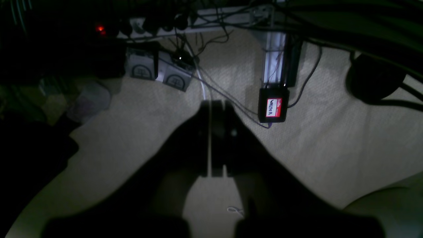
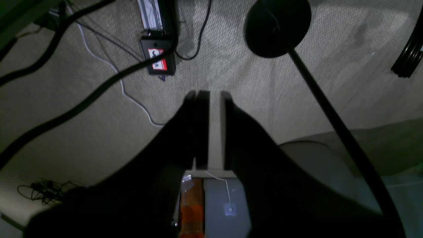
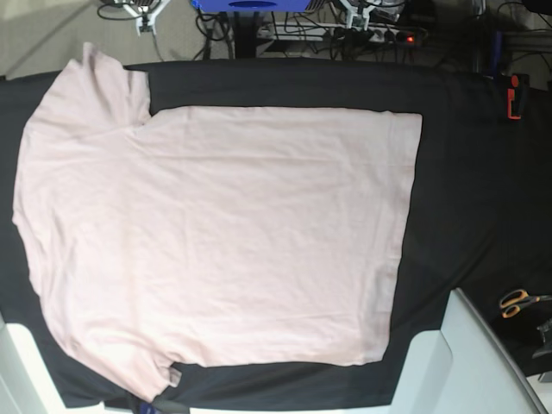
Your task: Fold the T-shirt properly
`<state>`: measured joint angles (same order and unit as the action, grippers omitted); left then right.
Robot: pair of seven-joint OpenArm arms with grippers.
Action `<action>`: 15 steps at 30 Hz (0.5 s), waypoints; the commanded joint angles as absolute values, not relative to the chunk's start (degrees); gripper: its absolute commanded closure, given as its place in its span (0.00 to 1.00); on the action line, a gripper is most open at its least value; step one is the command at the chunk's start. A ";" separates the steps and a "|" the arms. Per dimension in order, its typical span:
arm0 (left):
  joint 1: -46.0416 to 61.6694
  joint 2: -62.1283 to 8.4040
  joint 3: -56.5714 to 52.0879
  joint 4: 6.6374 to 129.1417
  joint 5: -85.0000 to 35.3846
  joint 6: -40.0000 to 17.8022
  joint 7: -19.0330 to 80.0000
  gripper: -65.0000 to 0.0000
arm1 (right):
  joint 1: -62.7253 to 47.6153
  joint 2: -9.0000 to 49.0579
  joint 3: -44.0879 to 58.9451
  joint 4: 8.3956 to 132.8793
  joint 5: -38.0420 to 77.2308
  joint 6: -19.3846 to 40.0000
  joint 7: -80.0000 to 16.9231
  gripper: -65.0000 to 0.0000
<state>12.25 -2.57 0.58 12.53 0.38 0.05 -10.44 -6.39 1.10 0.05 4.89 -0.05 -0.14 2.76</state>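
Note:
The pale pink T-shirt (image 3: 224, 233) lies spread flat on the black table cloth (image 3: 474, 172) in the base view. Its sleeves point to the top left and bottom left, and its straight hem is on the right. Neither gripper shows in that view. In the left wrist view my left gripper (image 1: 214, 104) hangs over beige carpet, its fingers pressed together and empty. My right gripper (image 2: 211, 94) also hangs over carpet in the right wrist view. Its jaws stand a narrow gap apart with nothing between them. No shirt fabric shows in either wrist view.
Orange-handled scissors (image 3: 517, 302) lie at the cloth's right edge, and a red-and-black tool (image 3: 514, 95) sits at the top right. White arm parts (image 3: 466, 362) rise at the bottom right. On the floor are cables, a labelled black box (image 2: 158, 62) and a round black stand base (image 2: 277, 26).

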 commanded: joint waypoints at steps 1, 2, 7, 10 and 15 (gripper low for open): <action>12.53 -2.68 0.66 12.53 0.57 0.31 -11.03 1.00 | -6.64 1.36 0.04 4.97 0.04 -0.22 2.59 0.90; 12.53 -2.68 0.66 12.53 0.48 0.31 -10.95 1.00 | -6.64 1.36 0.04 4.97 0.04 -0.22 2.59 0.90; 12.44 -2.68 0.66 12.44 0.04 0.31 -10.86 1.00 | -6.55 1.36 0.13 4.97 0.04 -0.22 2.59 0.90; 12.62 -2.68 0.22 12.35 0.04 0.31 -10.68 1.00 | -6.55 1.36 0.22 4.97 0.04 -0.22 2.59 0.90; 12.44 -2.68 0.57 12.97 0.66 0.31 -4.18 1.00 | -6.64 1.36 0.31 4.97 0.04 -0.22 2.42 0.90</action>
